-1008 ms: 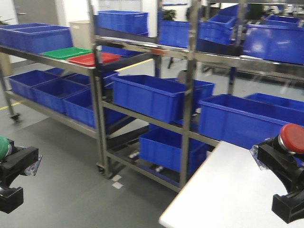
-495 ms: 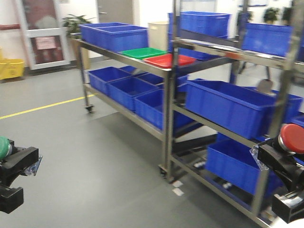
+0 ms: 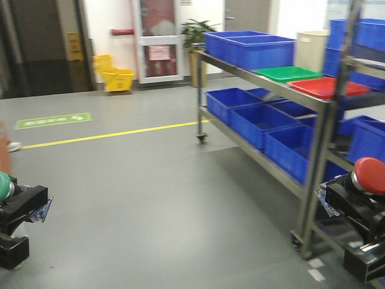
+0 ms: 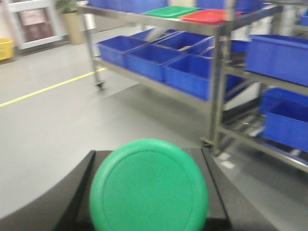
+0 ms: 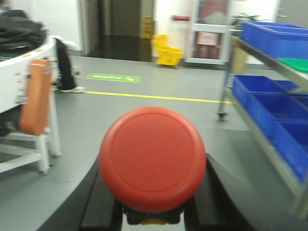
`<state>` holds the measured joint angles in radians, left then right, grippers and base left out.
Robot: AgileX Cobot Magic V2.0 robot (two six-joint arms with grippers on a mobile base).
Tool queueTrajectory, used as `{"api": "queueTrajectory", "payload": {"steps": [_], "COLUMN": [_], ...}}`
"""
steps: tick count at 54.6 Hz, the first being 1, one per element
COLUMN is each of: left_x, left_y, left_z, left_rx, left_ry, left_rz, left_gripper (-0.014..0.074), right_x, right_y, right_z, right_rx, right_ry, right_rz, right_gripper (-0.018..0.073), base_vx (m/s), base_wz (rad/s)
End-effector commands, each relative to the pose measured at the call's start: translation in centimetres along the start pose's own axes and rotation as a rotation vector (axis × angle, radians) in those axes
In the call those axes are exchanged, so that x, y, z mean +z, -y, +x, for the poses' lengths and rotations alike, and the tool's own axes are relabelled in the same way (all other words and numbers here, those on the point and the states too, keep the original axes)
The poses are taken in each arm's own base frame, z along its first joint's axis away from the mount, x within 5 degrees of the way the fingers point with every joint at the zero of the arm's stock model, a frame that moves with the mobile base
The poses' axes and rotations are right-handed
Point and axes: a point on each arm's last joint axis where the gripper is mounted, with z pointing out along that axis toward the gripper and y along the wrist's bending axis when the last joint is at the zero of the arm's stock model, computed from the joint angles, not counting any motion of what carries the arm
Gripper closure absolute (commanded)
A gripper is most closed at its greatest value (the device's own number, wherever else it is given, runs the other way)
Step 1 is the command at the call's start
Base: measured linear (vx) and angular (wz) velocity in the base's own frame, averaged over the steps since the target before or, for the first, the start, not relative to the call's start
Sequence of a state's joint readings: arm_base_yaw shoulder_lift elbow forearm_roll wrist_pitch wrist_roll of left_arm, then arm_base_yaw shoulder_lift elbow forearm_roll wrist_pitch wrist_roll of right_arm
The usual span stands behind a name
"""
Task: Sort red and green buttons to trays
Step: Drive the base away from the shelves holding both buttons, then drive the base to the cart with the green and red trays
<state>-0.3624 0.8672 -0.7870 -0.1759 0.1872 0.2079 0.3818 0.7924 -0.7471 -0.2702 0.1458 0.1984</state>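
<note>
My left gripper [image 3: 18, 226] at the lower left is shut on the green button [image 3: 5, 185]; its green cap fills the left wrist view [image 4: 149, 185] between the dark fingers. My right gripper [image 3: 361, 232] at the lower right is shut on the red button [image 3: 369, 175]; its red cap and dark body show in the right wrist view [image 5: 153, 158]. The green tray [image 3: 287, 73] and the red tray [image 3: 328, 87] lie side by side on the top shelf of a steel rack, far ahead on the right. Both trays also show in the left wrist view, green [image 4: 171, 11] and red [image 4: 209, 16].
The wheeled steel rack [image 3: 313, 180] holds several deep blue bins [image 3: 252, 48] and a cream tub [image 3: 311, 49] stands behind it. A second rack with blue bins [image 4: 284, 57] stands to its right. A yellow mop bucket [image 3: 114, 77], a door and a yellow floor line [image 3: 114, 135] lie ahead. A white stand [image 5: 29, 96] is at left.
The view has swung left: the racks slid to the right of the picture, the white table left the view, and open floor and a door came in. Both grippers still hold their buttons.
</note>
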Motion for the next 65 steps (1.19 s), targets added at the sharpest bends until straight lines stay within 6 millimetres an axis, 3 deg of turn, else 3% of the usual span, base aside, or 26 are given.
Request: {"api": "queueTrajectory", "payload": {"steps": [1,34,65], "left_x": [-0.62,-0.58,-0.58], "left_y": [-0.2,-0.2,-0.2], "left_z": [-1.95,-1.9,-1.9], "left_rx": [-0.011,-0.011,-0.011], "left_ry": [0.126,0.121,0.121], "left_rz": [-0.019,-0.018,-0.018], "left_gripper": [0.0599,0.0599,0.0599], "right_x": [-0.45,-0.45,-0.46], "right_y": [-0.07,-0.07,-0.07], "right_z": [-2.09,-2.09,-2.09], "right_rx": [-0.017,-0.017,-0.014], "right_ry": [0.125,0.125,0.126], "right_rz": [-0.014,-0.014,-0.014], "right_gripper": [0.0568,0.0568,0.0568], "base_vx": [0.18,0.19,0.26], "base_wz": [0.61,0.47,0.1]}}
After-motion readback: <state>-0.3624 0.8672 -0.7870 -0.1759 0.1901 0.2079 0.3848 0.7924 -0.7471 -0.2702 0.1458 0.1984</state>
